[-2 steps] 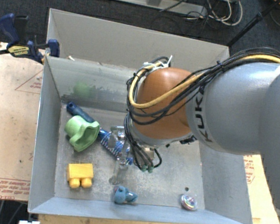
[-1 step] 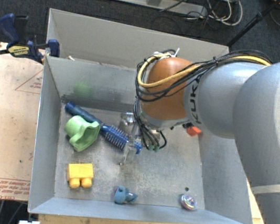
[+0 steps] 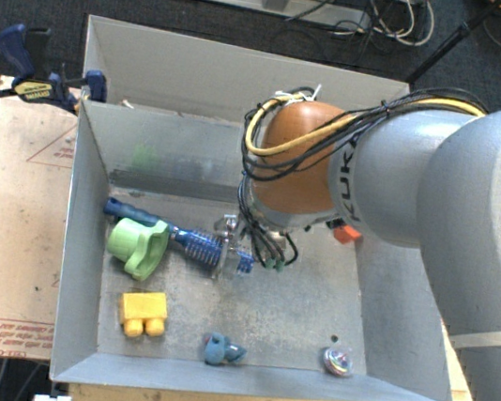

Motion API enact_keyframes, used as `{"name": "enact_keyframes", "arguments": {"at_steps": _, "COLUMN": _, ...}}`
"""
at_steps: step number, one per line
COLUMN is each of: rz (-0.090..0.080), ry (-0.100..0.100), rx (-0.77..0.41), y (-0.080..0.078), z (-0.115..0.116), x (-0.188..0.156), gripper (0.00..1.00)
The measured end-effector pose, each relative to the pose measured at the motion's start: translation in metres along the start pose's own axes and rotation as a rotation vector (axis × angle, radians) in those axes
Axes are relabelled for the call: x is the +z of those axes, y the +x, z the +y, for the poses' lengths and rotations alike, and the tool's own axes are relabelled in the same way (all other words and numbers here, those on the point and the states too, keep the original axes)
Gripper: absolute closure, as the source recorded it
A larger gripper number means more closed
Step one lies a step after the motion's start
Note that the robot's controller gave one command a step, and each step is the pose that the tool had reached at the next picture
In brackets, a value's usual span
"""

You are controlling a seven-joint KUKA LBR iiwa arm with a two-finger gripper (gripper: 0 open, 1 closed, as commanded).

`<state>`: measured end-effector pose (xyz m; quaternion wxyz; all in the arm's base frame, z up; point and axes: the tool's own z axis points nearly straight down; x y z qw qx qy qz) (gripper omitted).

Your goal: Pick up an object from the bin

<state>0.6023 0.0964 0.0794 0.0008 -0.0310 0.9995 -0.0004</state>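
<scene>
My gripper [image 3: 228,235] hangs under the orange wrist cover in the middle of the bin, low over the right end of a blue ribbed tool [image 3: 197,245]. That tool lies across the bin floor, its long blue handle running left towards the wall. A light green cup-shaped piece [image 3: 137,244] lies on its side over the handle, just left of the gripper. The tool's right tip is partly hidden by the gripper's metal parts.
A yellow toy brick [image 3: 143,312] lies near the front left. A small blue piece [image 3: 222,350] and a small round silver thing [image 3: 337,361] rest by the front wall. A small orange-red bit [image 3: 347,233] shows by the arm at the right.
</scene>
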Motion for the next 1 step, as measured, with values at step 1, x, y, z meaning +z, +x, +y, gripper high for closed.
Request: {"name": "enact_keyframes", "arguments": {"at_steps": 1, "rz": -0.007, "ry": -0.002, "rx": -0.043, "y": 0.0216, "z": 0.0232, "x": -0.1677, "gripper": 1.00}}
